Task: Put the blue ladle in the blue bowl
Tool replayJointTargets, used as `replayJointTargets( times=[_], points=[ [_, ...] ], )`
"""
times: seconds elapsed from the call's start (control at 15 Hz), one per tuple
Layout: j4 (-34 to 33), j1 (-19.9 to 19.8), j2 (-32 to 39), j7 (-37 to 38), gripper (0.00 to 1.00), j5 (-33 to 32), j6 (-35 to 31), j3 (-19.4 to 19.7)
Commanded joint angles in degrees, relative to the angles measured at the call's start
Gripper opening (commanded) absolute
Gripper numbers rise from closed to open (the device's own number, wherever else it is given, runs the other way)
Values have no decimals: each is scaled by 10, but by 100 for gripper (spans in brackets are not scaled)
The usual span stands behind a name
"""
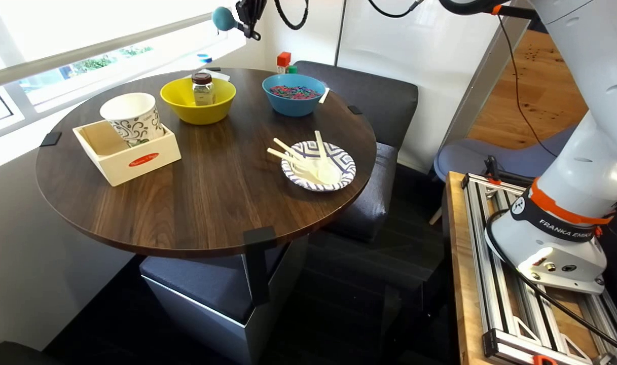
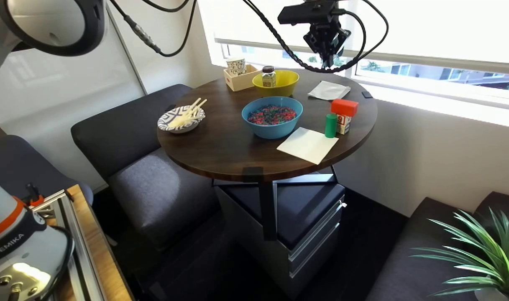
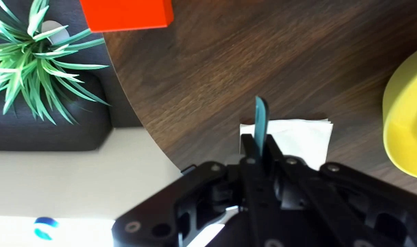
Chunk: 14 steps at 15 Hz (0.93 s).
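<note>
The blue ladle (image 1: 223, 19) is held high over the far side of the table, its round head sticking out from my gripper (image 1: 248, 29). In the wrist view the blue ladle (image 3: 260, 120) shows edge-on as a thin strip between the shut fingertips of my gripper (image 3: 257, 142). In an exterior view my gripper (image 2: 327, 58) points down and mostly hides the ladle. The blue bowl (image 1: 294, 106) stands on the table, part filled with small red, blue and green pieces. The blue bowl (image 2: 272, 132) shows whole there; it is outside the wrist view.
The yellow bowl (image 2: 290, 88) with a spice jar (image 2: 268, 77) is close by the gripper. White napkins (image 2: 327, 90), a red-topped box (image 2: 344, 109) and a green cylinder (image 2: 331, 125) stand near the bowl. A patterned bowl (image 1: 346, 177) holds pale utensils. A wooden box (image 1: 151, 162) holds a cup.
</note>
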<state>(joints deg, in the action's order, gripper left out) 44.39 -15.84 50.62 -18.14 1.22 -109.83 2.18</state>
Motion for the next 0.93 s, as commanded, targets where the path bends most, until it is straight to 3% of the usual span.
replayJointTargets(
  times=[0.0,0.4,0.87],
  points=[
    [135,-2,-93,23,2,-2,0,12],
    [285,-18,-188,20,2,33,28,5],
    [465,-22,-310,44,2,76,-1,23]
  ],
)
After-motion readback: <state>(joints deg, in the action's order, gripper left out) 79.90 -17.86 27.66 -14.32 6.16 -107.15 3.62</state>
